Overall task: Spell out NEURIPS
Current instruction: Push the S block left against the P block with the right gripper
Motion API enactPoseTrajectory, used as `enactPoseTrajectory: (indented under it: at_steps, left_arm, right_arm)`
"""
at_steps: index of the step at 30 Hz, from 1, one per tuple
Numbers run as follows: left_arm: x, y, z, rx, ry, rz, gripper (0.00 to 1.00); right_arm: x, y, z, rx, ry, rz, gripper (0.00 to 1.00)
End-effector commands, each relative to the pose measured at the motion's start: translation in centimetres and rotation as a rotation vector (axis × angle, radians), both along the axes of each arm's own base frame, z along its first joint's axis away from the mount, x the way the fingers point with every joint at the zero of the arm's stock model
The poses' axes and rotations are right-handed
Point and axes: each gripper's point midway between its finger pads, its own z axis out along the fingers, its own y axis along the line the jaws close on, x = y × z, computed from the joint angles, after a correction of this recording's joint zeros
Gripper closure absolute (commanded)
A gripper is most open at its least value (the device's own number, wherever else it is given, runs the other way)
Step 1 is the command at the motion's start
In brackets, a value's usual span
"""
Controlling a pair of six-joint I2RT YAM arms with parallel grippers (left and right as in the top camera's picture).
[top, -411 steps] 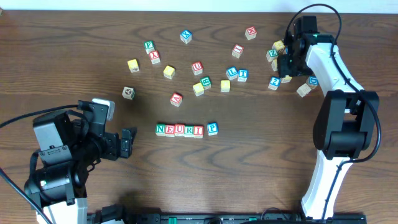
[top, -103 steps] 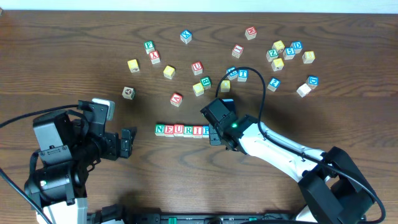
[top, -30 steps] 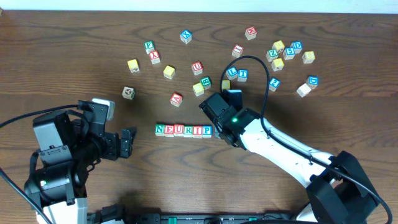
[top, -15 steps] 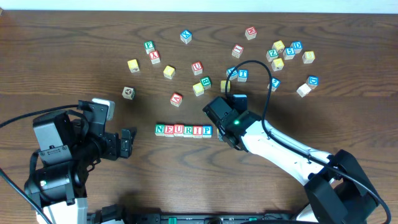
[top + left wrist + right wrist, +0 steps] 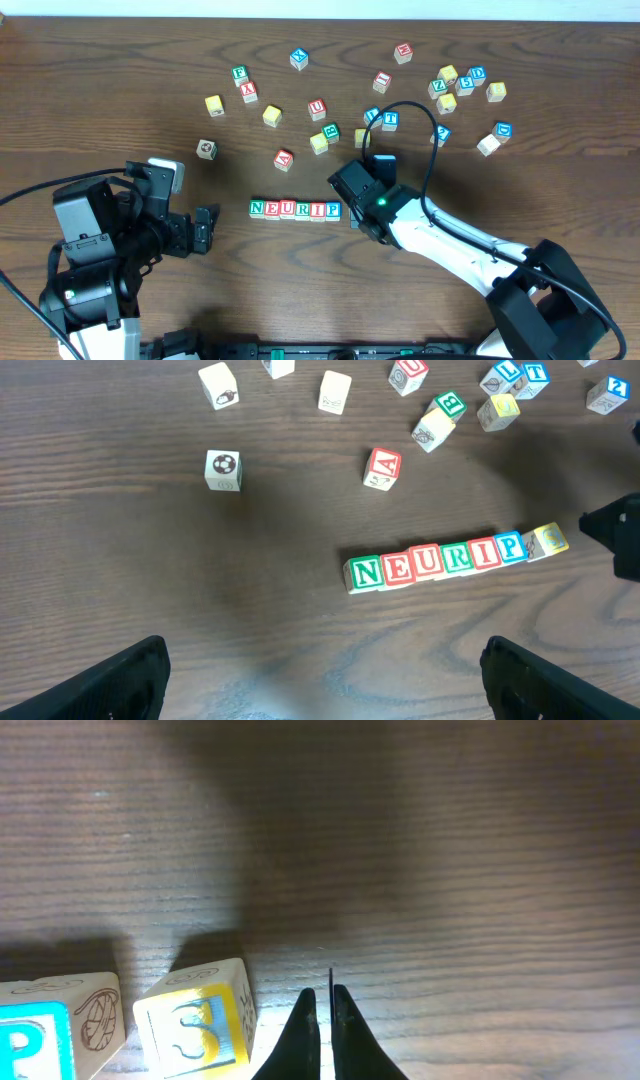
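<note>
Overhead view: on the wooden tabletop [image 5: 100, 100], a row of cubes [image 5: 294, 209] reading N, E, U, R, I, P lies midway between the left and right edges, nearer the front edge than the back. The right arm reaches in from the front right corner, and its body covers the spot just past the row's right end. The left wrist view shows the S cube [image 5: 547, 541] there, yellow-faced and just beside the P cube [image 5: 510, 548], turned slightly out of line with the row; whether the two touch is unclear. In the right wrist view the right gripper [image 5: 323, 995] has its jaws pressed together with nothing between them, the tips low over the wood just to the right of the S cube, though contact cannot be judged. The left gripper [image 5: 205, 228] sits well left of the row with its jaws spread wide and empty. Loose cubes, a red A cube [image 5: 381, 467] among them, lie scattered toward the back edge.
</note>
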Motion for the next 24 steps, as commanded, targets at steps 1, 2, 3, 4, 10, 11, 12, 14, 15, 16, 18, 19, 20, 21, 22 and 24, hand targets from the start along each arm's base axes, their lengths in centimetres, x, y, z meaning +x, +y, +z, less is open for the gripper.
enactPoseTrajectory:
  at_steps: [1,2,3,4,10,11,12,14,15,16,18,19,20,21,22,24]
  left_arm:
    - [0.2,0.0,0.9,0.008,-0.029,-0.015,0.03]
    - [0.2,0.0,0.9,0.008,-0.029,-0.015,0.02]
    - [0.2,0.0,0.9,0.008,-0.029,-0.015,0.03]
    - [0.2,0.0,0.9,0.008,-0.029,-0.015,0.02]
    - [0.2,0.0,0.9,0.008,-0.029,-0.015,0.03]
    - [0.2,0.0,0.9,0.008,-0.029,-0.015,0.03]
    - [0.2,0.0,0.9,0.008,-0.029,-0.015,0.03]
    - [0.2,0.0,0.9,0.008,-0.029,-0.015,0.02]
    - [0.2,0.0,0.9,0.008,-0.029,-0.015,0.02]
    - [0.2,0.0,0.9,0.008,-0.029,-0.015,0.02]
    - [0.2,0.0,0.9,0.008,-0.029,-0.015,0.02]
    - [0.2,0.0,0.9,0.008,-0.029,-0.015,0.02]
    - [0.2,0.0,0.9,0.008,-0.029,-0.015,0.02]
    - [0.2,0.0,0.9,0.008,-0.029,-0.015,0.02]
    - [0.2,0.0,0.9,0.008,-0.029,-0.015,0.02]
    - [0.2,0.0,0.9,0.008,-0.029,-0.015,0.02]
  right_arm:
    - [-0.5,0.0,-0.5,0.026,0.004,-0.008,0.99]
    - [-0.5,0.1,-0.5,0.028,0.004,-0.008,0.99]
    - [-0.4,0.1,-0.5,0.030,0.002,-0.008,0.99]
    - [-0.4,0.2,-0.4,0.032,0.000,-0.007,0.99]
    - [-0.8,0.8,-0.6,0.057,0.022,0.008,0.99]
    - [-0.9,0.9,-0.6,0.057,0.023,0.013,0.99]
    - [-1.0,1.0,-0.6,0.057,0.022,0.017,0.99]
    - [-1.1,1.4,-0.6,0.062,0.021,0.027,0.99]
    - [-1.2,1.7,-0.6,0.069,0.021,0.034,0.99]
    - [-1.2,1.8,-0.6,0.071,0.019,0.037,0.99]
    - [-1.2,2.0,-0.5,0.076,0.017,0.039,0.99]
    - [-1.2,2.0,-0.5,0.076,0.017,0.039,0.99]
    - [-1.2,2.0,-0.5,0.076,0.017,0.039,0.99]
    - [-1.2,2.1,-0.5,0.077,0.017,0.042,0.99]
    - [-1.3,2.1,-0.5,0.077,0.017,0.043,0.99]
    - [-1.3,2.1,-0.5,0.076,0.017,0.044,0.99]
